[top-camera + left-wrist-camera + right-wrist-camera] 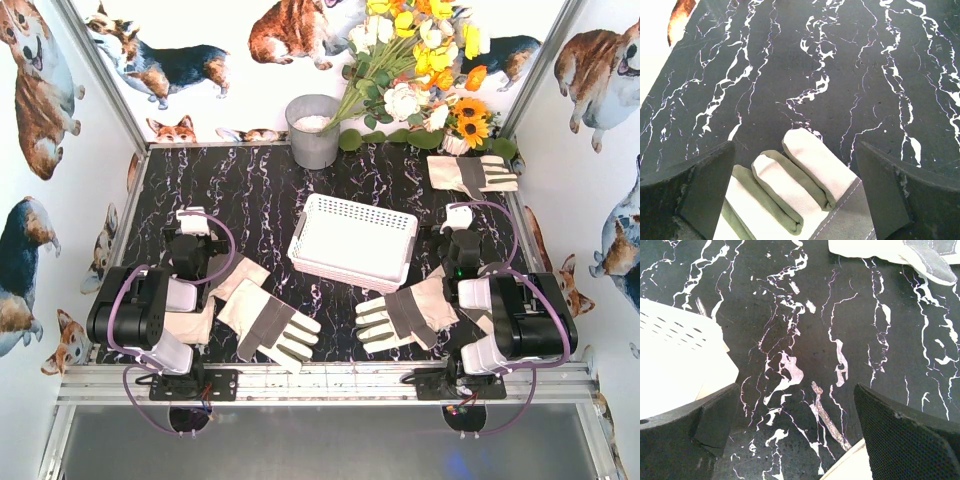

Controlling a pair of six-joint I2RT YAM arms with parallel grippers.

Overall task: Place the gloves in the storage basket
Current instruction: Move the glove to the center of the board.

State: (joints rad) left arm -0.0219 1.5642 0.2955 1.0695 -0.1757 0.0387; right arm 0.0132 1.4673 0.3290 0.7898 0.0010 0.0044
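Cream-white fabric work gloves with grey palm patches lie flat on the black, white-veined marble tabletop, outside the white slotted plastic storage basket standing at its centre. Left gripper and right gripper both stand fully open, gripping nothing; glove fingers lie beneath the left one. White walls printed with corgis enclose the table.

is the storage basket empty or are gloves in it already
Empty. The top view shows the storage basket with a bare floor; the gloves in view lie outside it on the marble table.
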